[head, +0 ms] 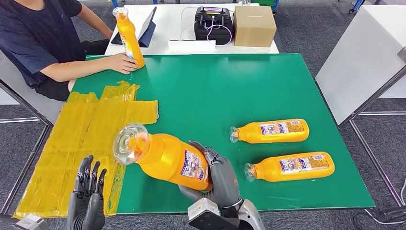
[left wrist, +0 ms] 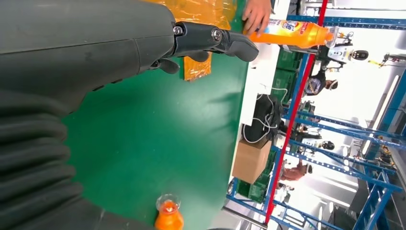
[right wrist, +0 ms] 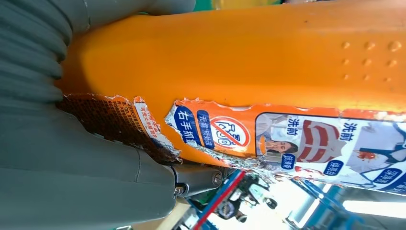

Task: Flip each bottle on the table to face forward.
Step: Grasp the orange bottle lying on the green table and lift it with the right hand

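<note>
My right hand (head: 221,179) grips an orange bottle (head: 165,158) around its lower body and holds it tilted above the green mat's near edge, its clear cap toward the left. Its torn label fills the right wrist view (right wrist: 287,139). Two more orange bottles lie on their sides at the right, one (head: 270,131) farther from me and one (head: 290,167) closer, caps pointing left. A person's hand (head: 122,63) holds a fourth bottle (head: 129,34) upright at the far left corner. My left hand (head: 87,195) hovers open over the yellow sheet, fingers apart (left wrist: 210,40).
A crumpled yellow plastic sheet (head: 81,143) covers the mat's left side. Behind the green mat (head: 215,91) stands a white table with a cardboard box (head: 254,25), a black controller (head: 213,24) and a tablet (head: 146,27). Another white table (head: 364,62) stands at the right.
</note>
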